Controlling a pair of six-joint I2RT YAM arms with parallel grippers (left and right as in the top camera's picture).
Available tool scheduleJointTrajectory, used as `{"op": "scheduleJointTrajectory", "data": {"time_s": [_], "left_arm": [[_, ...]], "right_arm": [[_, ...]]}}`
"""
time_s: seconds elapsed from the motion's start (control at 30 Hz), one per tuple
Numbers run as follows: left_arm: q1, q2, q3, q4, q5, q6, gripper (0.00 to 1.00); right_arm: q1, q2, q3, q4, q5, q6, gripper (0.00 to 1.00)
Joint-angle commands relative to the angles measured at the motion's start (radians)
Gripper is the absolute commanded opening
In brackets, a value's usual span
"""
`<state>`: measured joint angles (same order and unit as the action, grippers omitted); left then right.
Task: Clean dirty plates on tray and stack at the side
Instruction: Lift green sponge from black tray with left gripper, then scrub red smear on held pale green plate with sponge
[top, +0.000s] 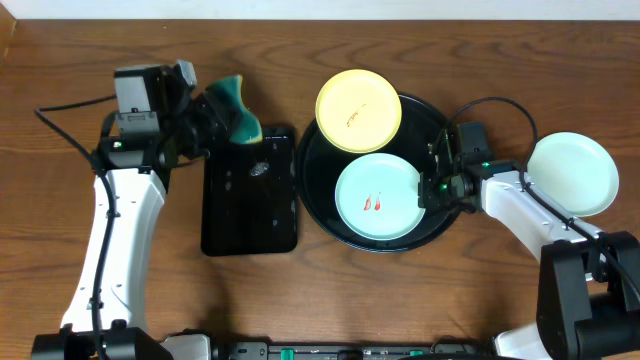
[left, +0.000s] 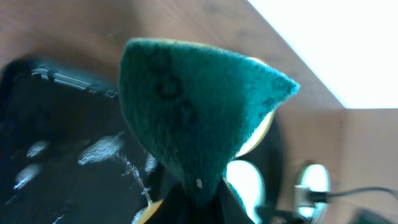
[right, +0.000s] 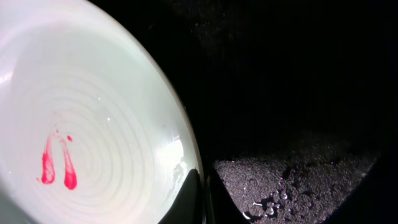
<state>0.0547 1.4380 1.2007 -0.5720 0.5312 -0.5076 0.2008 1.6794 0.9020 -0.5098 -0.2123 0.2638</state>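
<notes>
The round black tray (top: 428, 125) holds the pale yellow plate (top: 358, 110) with an orange smear, leaning on its back rim, and a mint plate (top: 378, 197) with two red smears. My right gripper (top: 433, 190) is shut on that mint plate's right rim. In the right wrist view its fingers (right: 203, 196) pinch the plate's edge (right: 93, 112) over the tray floor (right: 298, 93). A second mint plate (top: 572, 173) lies on the table at the right, off the tray. My left gripper (top: 210, 118) is shut on a teal sponge (top: 234, 105), which shows in the middle of the left wrist view (left: 193, 106).
A smaller rectangular black tray (top: 250, 200) with water drops lies left of the round tray, below the sponge. Cables run from both arms over the table. The table's back edge is near the yellow plate.
</notes>
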Motion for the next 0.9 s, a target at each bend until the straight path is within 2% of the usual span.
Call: {"op": "scheduleJointTrajectory", "data": {"time_s": [0.0,0.07,0.13,0.33,0.43,0.7,0.87], "left_arm": [[-0.053,0.032,-0.006,-0.068,-0.245,0.060,0.07],[-0.097,0.068,-0.006,-0.108,-0.374,0.081,0.07],[-0.135,0.110,-0.006,-0.122,-0.436,0.109,0.07],[-0.205,0.216,-0.006,-0.145,-0.449,0.167,0.07],[-0.209,0.220,-0.004,-0.162,-0.467,0.172,0.07],[-0.212,0.220,0.116,-0.322,-0.525,0.271,0.07],[-0.238,0.220,0.129,-0.322,-0.510,0.295,0.07]], "right_arm": [[0.010,0.008,-0.006,0.002,-0.001,0.012,0.01],[0.010,0.008,-0.006,0.002,-0.001,0.012,0.01],[0.010,0.008,-0.006,0.002,-0.001,0.012,0.01],[0.010,0.008,-0.006,0.002,-0.001,0.012,0.01],[0.010,0.008,-0.006,0.002,-0.001,0.012,0.01],[0.010,0.008,-0.006,0.002,-0.001,0.012,0.01],[0.010,0.008,-0.006,0.002,-0.002,0.012,0.01]]}}
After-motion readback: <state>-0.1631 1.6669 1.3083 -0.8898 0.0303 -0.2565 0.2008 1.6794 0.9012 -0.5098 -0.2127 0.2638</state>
